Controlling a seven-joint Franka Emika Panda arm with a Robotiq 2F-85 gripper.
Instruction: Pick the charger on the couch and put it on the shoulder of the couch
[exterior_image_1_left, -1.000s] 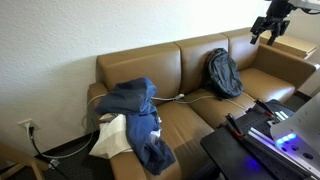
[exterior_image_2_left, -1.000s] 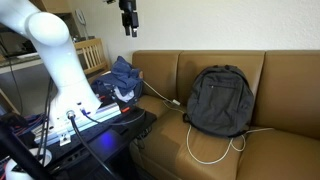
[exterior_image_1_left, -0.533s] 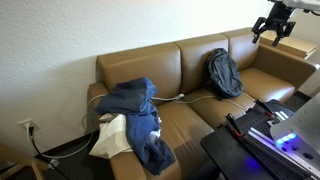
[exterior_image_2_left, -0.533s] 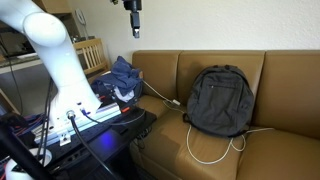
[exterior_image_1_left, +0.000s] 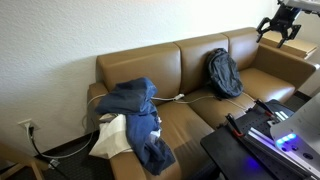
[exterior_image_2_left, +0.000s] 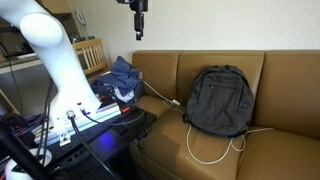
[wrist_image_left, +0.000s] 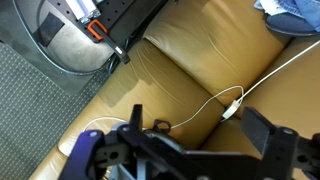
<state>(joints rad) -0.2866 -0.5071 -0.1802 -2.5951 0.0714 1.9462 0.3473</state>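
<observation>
The charger is a white cable with a small white plug block. It lies on the brown couch seat in the wrist view (wrist_image_left: 231, 108) and in both exterior views (exterior_image_1_left: 181, 97) (exterior_image_2_left: 172, 102). Its cable loops in front of the backpack (exterior_image_2_left: 205, 150). My gripper (exterior_image_1_left: 278, 28) (exterior_image_2_left: 140, 33) hangs high above the couch, well away from the charger, open and empty. In the wrist view the two dark fingers (wrist_image_left: 200, 135) are spread wide, and the plug block shows between them far below.
A dark grey backpack (exterior_image_1_left: 224, 72) (exterior_image_2_left: 220, 100) leans on the couch back. Blue clothes (exterior_image_1_left: 135, 108) (exterior_image_2_left: 122, 78) and a white cloth (exterior_image_1_left: 108, 140) are piled at one end. The couch back (exterior_image_1_left: 150, 55) runs along the wall. The robot base and equipment (exterior_image_2_left: 70, 100) stand in front.
My gripper has moved sideways along the couch while staying high and open. Nothing on the couch has moved.
</observation>
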